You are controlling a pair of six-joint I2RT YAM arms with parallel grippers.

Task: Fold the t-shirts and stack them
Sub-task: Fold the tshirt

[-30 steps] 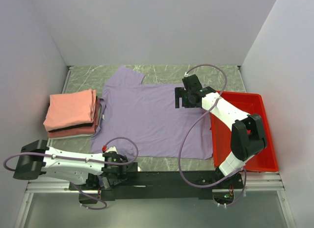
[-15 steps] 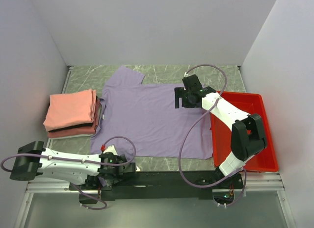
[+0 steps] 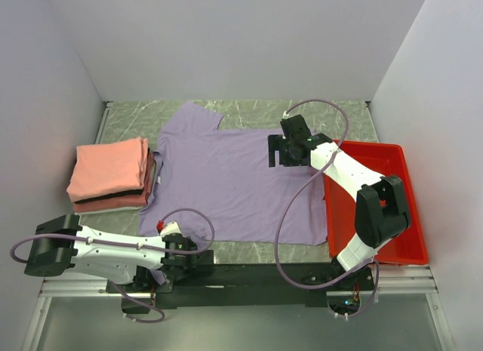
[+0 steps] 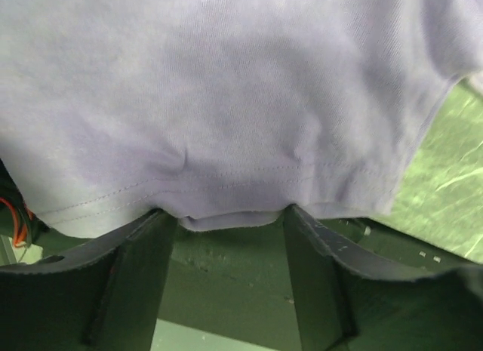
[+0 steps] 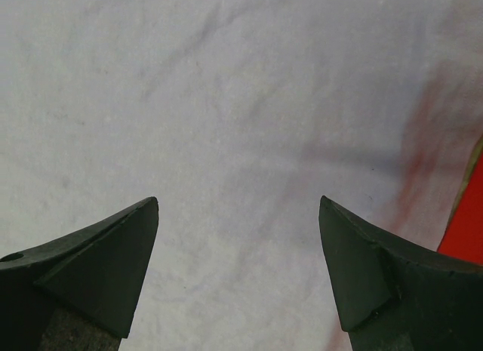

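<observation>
The pale lavender t-shirt (image 3: 230, 181) lies spread flat in the middle of the table. A folded salmon-pink t-shirt (image 3: 109, 166) sits on a folded darker red one (image 3: 113, 203) at the left. My left gripper (image 3: 201, 253) is low at the near edge, open. In the left wrist view its fingers (image 4: 136, 275) stand on either side of the shirt's bottom hem (image 4: 226, 215). My right gripper (image 3: 276, 151) is open just over the shirt's upper right part, and lavender cloth (image 5: 241, 140) fills the right wrist view between its fingertips (image 5: 124, 245).
A red plastic tray (image 3: 404, 249) stands at the right, its left rim beside the shirt's right edge; it also shows in the right wrist view (image 5: 466, 230). Grey walls enclose the table on three sides. The black mounting rail (image 3: 256, 275) runs along the near edge.
My left gripper shifted a little left along the near edge, then back right to the shirt's hem. The right arm and the shirts have not visibly moved.
</observation>
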